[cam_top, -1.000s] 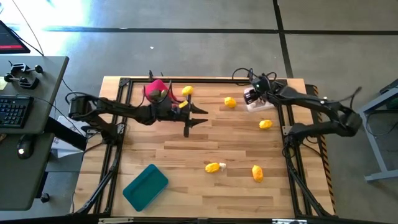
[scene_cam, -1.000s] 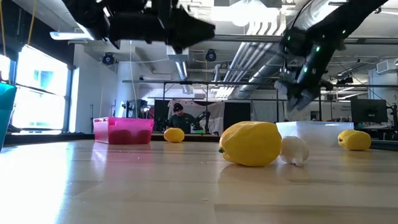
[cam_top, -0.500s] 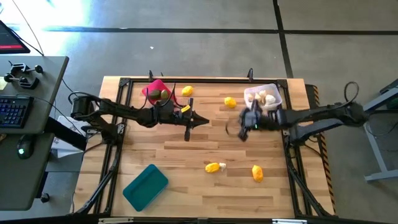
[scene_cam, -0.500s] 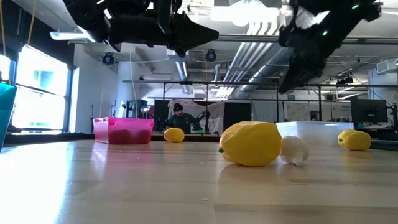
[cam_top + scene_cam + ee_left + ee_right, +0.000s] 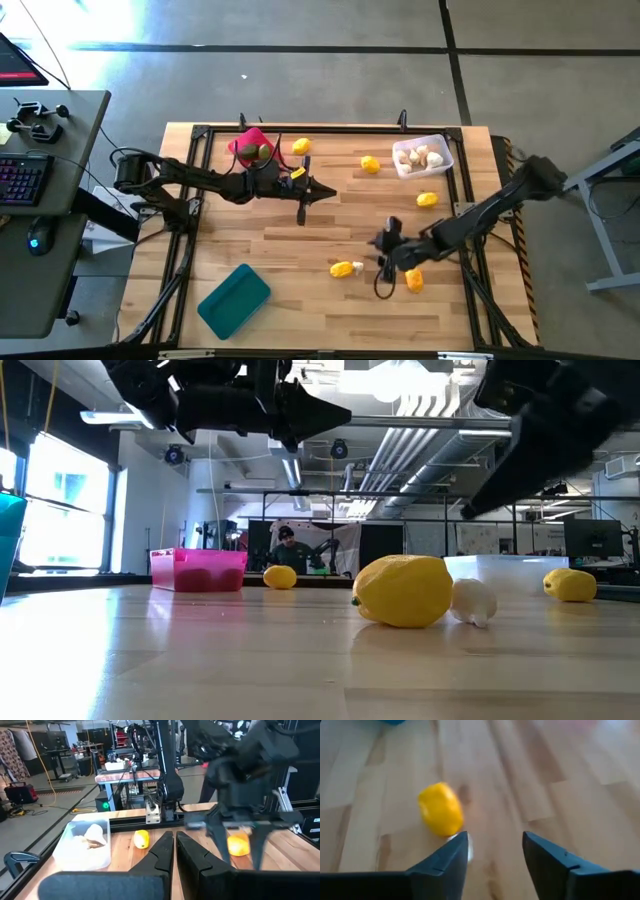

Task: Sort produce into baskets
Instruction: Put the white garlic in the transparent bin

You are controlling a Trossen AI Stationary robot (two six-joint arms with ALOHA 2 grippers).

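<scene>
My right claw (image 5: 384,262) has swung from the whitish basket (image 5: 441,150) at the bench's (image 5: 300,230) 1 o'clock down to about 5 o'clock, fingers apart, hovering near the lemon (image 5: 342,268) and garlic bulb (image 5: 357,266). Step, I judge: reaching for the next piece. Next: drop, centre on the bulb, close. My left claw (image 5: 318,193), fingers together, waits mid-bench by the pink basket (image 5: 240,143). Teal basket (image 5: 234,299) sits at 7 o'clock. In my wrist view the bulb is nearly hidden behind a finger.
</scene>
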